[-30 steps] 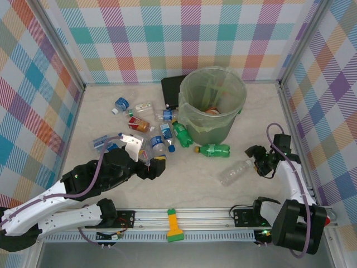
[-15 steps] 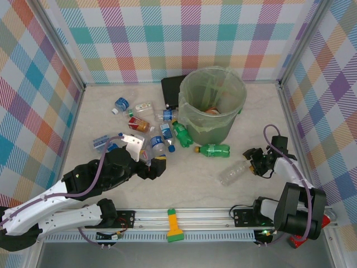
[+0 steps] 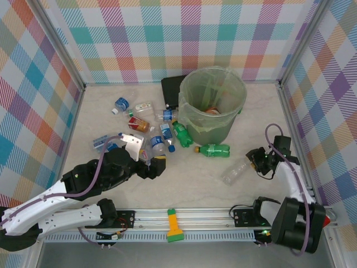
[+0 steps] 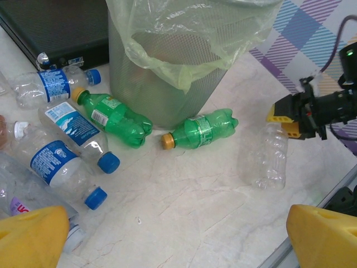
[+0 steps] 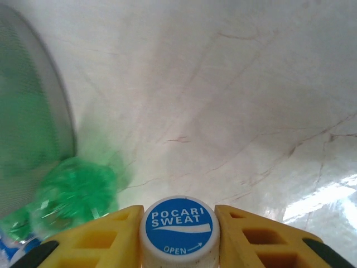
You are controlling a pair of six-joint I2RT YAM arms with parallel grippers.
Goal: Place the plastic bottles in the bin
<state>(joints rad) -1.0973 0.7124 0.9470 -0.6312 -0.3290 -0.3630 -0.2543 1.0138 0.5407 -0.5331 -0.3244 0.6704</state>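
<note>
Yellow fingers [image 5: 106,234] of the right gripper [image 3: 256,161] sit one on each side of a blue cap [image 5: 178,224], with no gap showing on either flank. I read that as the jaws clamped on the cap end of the clear bottle [image 3: 236,172]. The wrist view is cropped so close that how firmly they press is a guess.

From the cap, the bottle's long axis runs away from the jaws, lying flat on the table [image 3: 184,190]. Its base points toward the near edge and slightly back toward the bin's side. The bottle is held by its very end, so most of it hangs out beyond the fingers.

The bin [image 3: 195,120] stands on the far left of this grip, and the bottle lies off its near right side, apart from the wall. A green bottle [image 3: 215,149] lies at the bin's foot, between the held bottle and the bin. The carry therefore looks to need a lift over the green bottle and above the rim, with the base swinging under the cap.

The right arm is plainly the nearer one. The left gripper [image 4: 178,237], its jaws wide apart and holding nothing, sits off the bin's near left side. It is well away from this bottle and closer to the cluster of other bottles [image 3: 159,142] there.
</note>
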